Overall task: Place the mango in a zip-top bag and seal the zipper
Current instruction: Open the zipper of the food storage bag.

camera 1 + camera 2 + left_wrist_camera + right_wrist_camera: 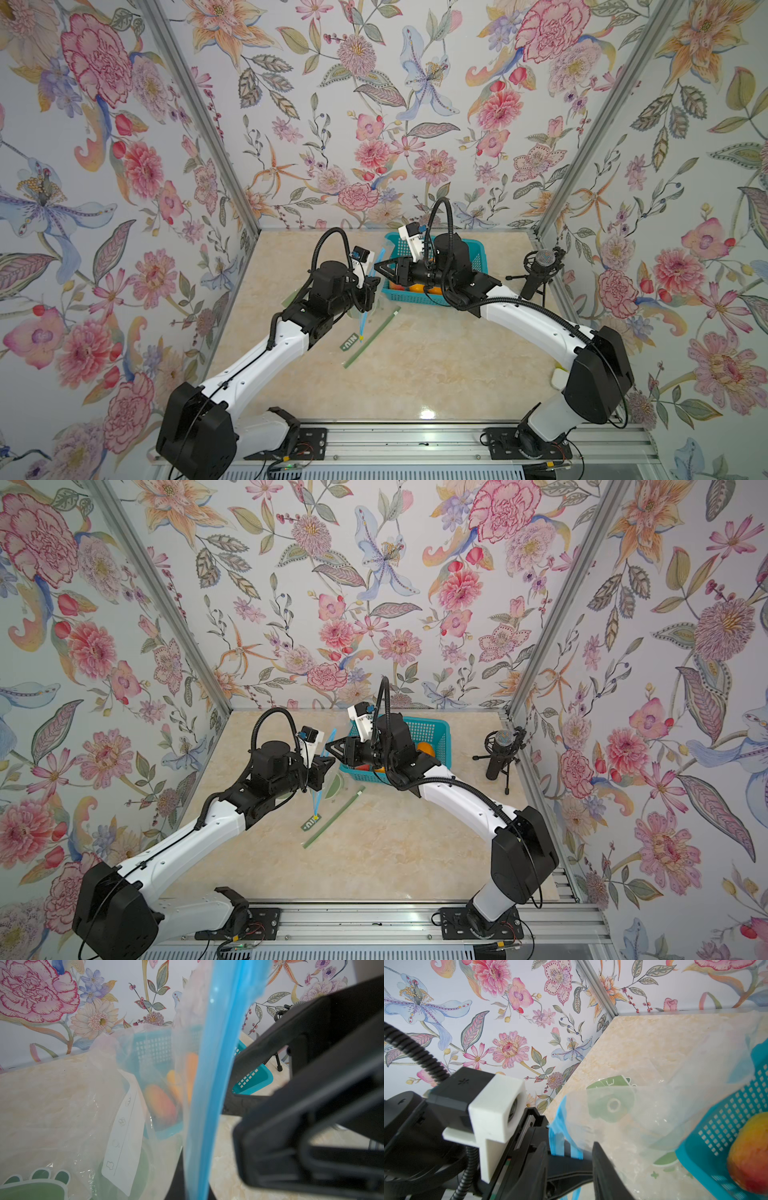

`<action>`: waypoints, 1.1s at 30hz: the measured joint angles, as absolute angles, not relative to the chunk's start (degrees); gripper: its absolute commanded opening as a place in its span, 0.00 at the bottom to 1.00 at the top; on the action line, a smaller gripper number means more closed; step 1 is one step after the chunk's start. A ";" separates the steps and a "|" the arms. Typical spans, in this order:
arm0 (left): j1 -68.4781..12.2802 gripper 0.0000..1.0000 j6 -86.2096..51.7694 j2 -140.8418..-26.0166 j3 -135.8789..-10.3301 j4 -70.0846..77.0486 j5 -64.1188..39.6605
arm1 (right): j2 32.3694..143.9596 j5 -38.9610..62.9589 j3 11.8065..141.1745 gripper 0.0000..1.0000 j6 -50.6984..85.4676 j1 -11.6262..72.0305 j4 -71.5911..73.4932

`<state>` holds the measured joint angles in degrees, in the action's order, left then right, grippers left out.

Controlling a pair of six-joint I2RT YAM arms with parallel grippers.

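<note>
The zip-top bag (62, 1105) was clamped at its zipper (212, 1064) by the left gripper (371, 286). The right gripper (569, 1146) was set around that zipper, jaws apart.

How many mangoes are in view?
3 in the teal plastic mesh basket: one reddish-orange mango nearest the left wrist camera, an orange mango and a second orange mango beyond it. Others may hide under the right arm.

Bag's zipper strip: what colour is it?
Light blue zipper strip on an otherwise clear bag; it shows best in the left wrist view.
</note>
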<state>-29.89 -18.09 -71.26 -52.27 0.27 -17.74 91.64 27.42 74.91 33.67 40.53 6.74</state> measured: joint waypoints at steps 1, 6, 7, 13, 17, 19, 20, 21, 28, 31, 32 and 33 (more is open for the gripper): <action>-29.89 0.00 -18.09 -71.26 -52.27 0.30 -17.85 | 91.81 27.40 74.96 0.28 33.67 40.53 6.76; -29.89 0.00 -18.11 -71.26 -52.27 1.19 -18.61 | 93.01 27.18 75.90 0.25 33.71 40.53 6.87; -29.89 0.00 -18.17 -71.26 -52.27 1.34 -18.96 | 93.51 27.20 76.36 0.25 33.71 40.53 6.98; -29.89 0.00 -18.50 -71.96 -52.29 1.76 -19.57 | 95.29 27.20 77.78 0.15 33.69 41.10 7.11; -29.89 0.00 -18.50 -72.25 -52.29 1.74 -19.53 | 95.37 27.09 77.84 0.00 33.74 41.19 7.11; -29.89 0.08 -18.48 -72.25 -52.29 1.76 -19.49 | 95.37 26.87 77.84 0.00 33.69 41.19 7.09; -29.89 0.12 -18.50 -72.23 -52.29 1.76 -19.40 | 95.37 26.74 77.84 0.00 33.67 41.19 7.09; -29.85 0.16 -18.52 -72.25 -52.29 1.76 -19.33 | 95.37 26.52 77.84 0.00 33.67 41.19 7.09; -28.16 0.43 -18.85 -71.59 -52.14 1.74 -19.31 | 95.09 22.35 76.51 0.00 33.69 40.99 7.09; -27.33 0.45 -18.90 -69.78 -51.48 1.72 -19.29 | 94.50 19.73 74.70 0.00 33.93 40.05 6.92; -27.20 0.45 -18.90 -69.25 -51.33 1.72 -19.27 | 94.26 19.03 74.13 0.00 34.13 39.66 6.81; -27.05 0.44 -18.90 -68.75 -51.16 1.74 -19.22 | 93.95 18.48 73.54 0.00 34.35 39.16 6.68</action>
<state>-27.05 -18.90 -68.75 -51.16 1.74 -19.22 93.95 18.48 73.54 34.35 39.16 6.68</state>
